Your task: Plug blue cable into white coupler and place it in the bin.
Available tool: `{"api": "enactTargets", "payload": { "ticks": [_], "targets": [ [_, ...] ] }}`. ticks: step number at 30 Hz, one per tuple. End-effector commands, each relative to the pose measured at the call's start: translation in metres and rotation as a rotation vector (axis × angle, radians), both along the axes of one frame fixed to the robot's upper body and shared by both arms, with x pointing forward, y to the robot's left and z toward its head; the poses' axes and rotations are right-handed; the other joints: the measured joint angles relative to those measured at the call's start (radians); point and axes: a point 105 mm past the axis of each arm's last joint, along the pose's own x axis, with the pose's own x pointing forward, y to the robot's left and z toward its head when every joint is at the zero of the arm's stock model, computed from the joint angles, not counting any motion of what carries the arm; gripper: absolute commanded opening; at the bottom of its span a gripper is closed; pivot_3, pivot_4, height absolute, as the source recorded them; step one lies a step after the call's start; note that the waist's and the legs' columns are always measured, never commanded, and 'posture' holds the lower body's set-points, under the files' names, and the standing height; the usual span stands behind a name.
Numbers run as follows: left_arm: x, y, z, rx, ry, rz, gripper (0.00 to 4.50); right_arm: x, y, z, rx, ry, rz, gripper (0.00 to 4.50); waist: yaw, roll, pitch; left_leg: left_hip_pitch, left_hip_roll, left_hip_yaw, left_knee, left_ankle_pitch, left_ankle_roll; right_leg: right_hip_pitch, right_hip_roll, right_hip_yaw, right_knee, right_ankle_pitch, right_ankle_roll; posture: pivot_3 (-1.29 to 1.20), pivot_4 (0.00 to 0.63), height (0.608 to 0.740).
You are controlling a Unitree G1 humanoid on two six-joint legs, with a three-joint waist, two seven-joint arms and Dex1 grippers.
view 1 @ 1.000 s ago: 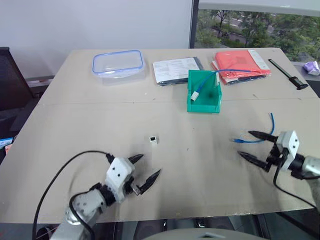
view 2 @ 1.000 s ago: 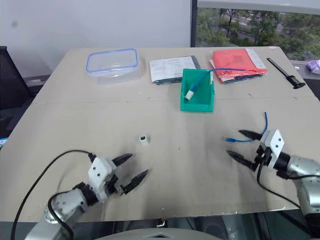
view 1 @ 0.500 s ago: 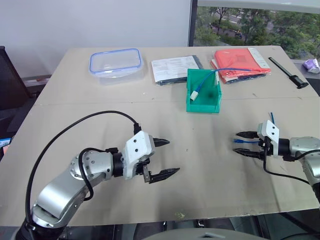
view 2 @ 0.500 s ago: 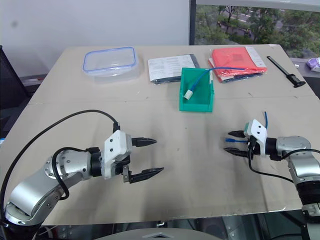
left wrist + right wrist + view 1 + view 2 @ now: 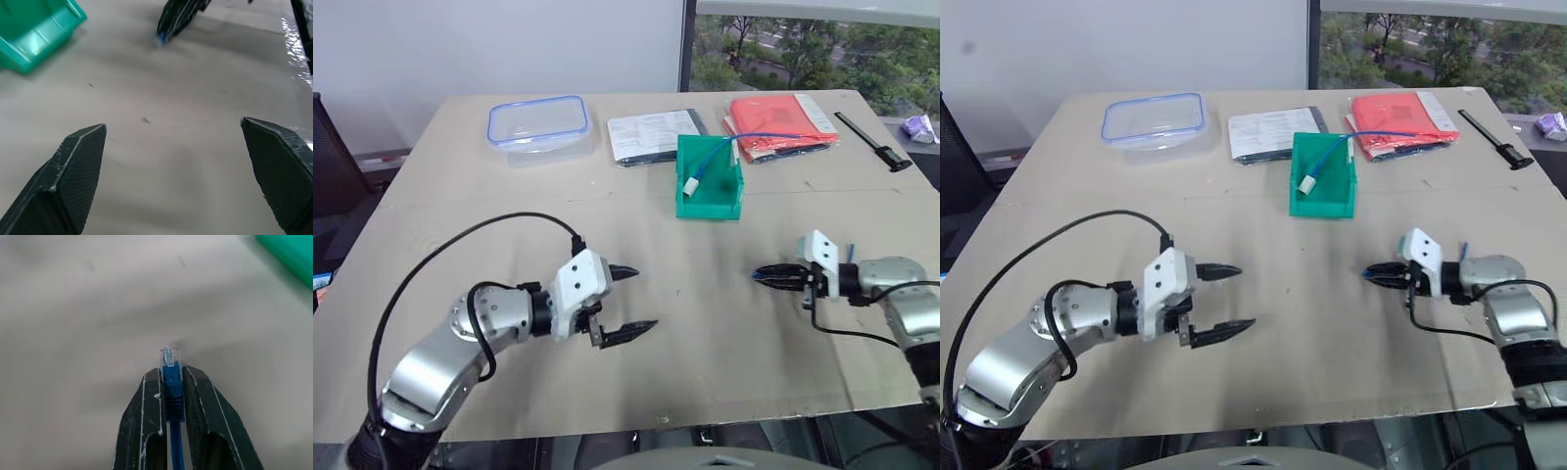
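Room: we see a beige desk (image 5: 705, 333) before a white wall, with a window and trees behind it on the right.

Right end effector (image 5: 766, 275): its two black fingers are pressed together on the blue cable (image 5: 172, 396), just behind the clear plug tip. The tip stands free past the fingertips, we judge so that it can go into a socket.

Blue cable, rest: it runs back from the fingers along the right wrist, and a short piece shows behind the white block of that wrist.

Left end effector (image 5: 628, 302): the fingers are spread wide with nothing between them, only bare desk. It points toward the right end effector, which lies ahead of it, well apart.

White coupler: we cannot find it in these views; we think it may be hidden under the left arm, but this is only a guess.

Bin (image 5: 710, 199): green, beyond both end effectors toward the wall, nearer to the right one. A longer blue cable with a white block (image 5: 690, 186) already hangs inside it.

Step in hand: we judge that the plug is secured and the cable must be laid down on the desk next, nearer the left end effector.
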Motion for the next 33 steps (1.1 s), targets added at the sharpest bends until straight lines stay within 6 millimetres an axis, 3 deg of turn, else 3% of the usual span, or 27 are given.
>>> {"api": "enactTargets", "payload": {
  "ticks": [1,4,6,10,14,20,24,28,33],
  "targets": [
    [0.004,-0.001,0.017,-0.021,-0.036,-0.016,4.5,0.003,0.029,0.012,0.007,-0.054,0.083,0.09,0.002,0.0,0.0,0.0,0.0,0.0,0.0,0.0,0.0,0.0,0.0,0.0,0.0,0.0,0.0,0.0,0.15,0.737],
    [0.008,-0.006,0.027,-0.018,-0.053,-0.043,4.5,0.01,0.054,0.017,0.02,-0.096,0.133,0.09,0.004,-0.001,0.001,-0.002,-0.001,-0.001,0.0,0.0,0.0,0.0,0.0,-0.001,0.0,0.0,0.0,0.0,0.15,0.737],
    [0.013,-0.008,0.029,-0.006,-0.052,-0.056,4.5,0.016,0.059,0.02,0.012,-0.119,0.135,0.68,0.006,-0.001,0.001,-0.002,-0.001,-0.001,0.0,0.0,0.0,0.0,0.0,-0.001,0.0,0.0,0.0,0.0,0.15,0.737],
    [0.027,-0.016,0.026,0.051,-0.059,-0.091,4.5,0.019,0.053,0.031,0.066,-0.12,0.08,2.56,0.013,-0.002,0.002,-0.003,-0.002,-0.001,0.002,0.0,0.0,0.0,-0.001,-0.003,-0.001,0.0,0.0,0.0,0.15,0.737],
    [0.041,-0.028,0.021,0.083,-0.067,-0.112,4.5,0.006,0.034,0.042,0.188,-0.092,-0.01,4.47,0.024,-0.002,0.002,-0.003,-0.002,-0.002,0.002,0.0,0.0,0.0,-0.001,-0.003,0.0,0.0,0.0,0.0,0.15,0.737],
    [0.07,-0.045,-0.004,0.22,-0.074,-0.155,4.5,-0.038,0.002,0.019,0.244,-0.02,-0.16,4.47,0.031,-0.002,0.002,-0.005,-0.004,-0.003,0.003,0.0,0.0,0.0,0.0,-0.007,-0.001,0.0,0.0,0.0,0.15,0.737],
    [0.093,-0.048,-0.024,0.371,-0.113,-0.183,4.5,-0.052,-0.01,0.007,0.27,0.003,-0.273,4.47,0.022,-0.002,0.002,-0.005,-0.005,-0.004,0.003,0.0,0.0,0.0,0.001,-0.005,0.0,0.0,0.001,0.0,0.15,0.737],
    [0.099,-0.069,-0.03,0.376,-0.086,-0.281,4.5,-0.066,-0.018,0.0,0.31,-0.005,-0.377,4.47,0.027,-0.003,0.002,-0.004,-0.004,-0.003,0.004,0.0,0.0,0.0,0.003,-0.004,0.001,0.0,0.001,0.0,0.15,0.737],
    [0.107,-0.077,-0.041,0.398,-0.043,-0.314,4.5,-0.077,-0.02,-0.006,0.319,0.009,-0.434,4.47,0.024,-0.003,0.002,-0.005,-0.004,-0.003,0.005,0.0,0.0,0.0,0.003,-0.003,0.0,0.0,0.002,0.0,0.15,0.737]
  ]
}}
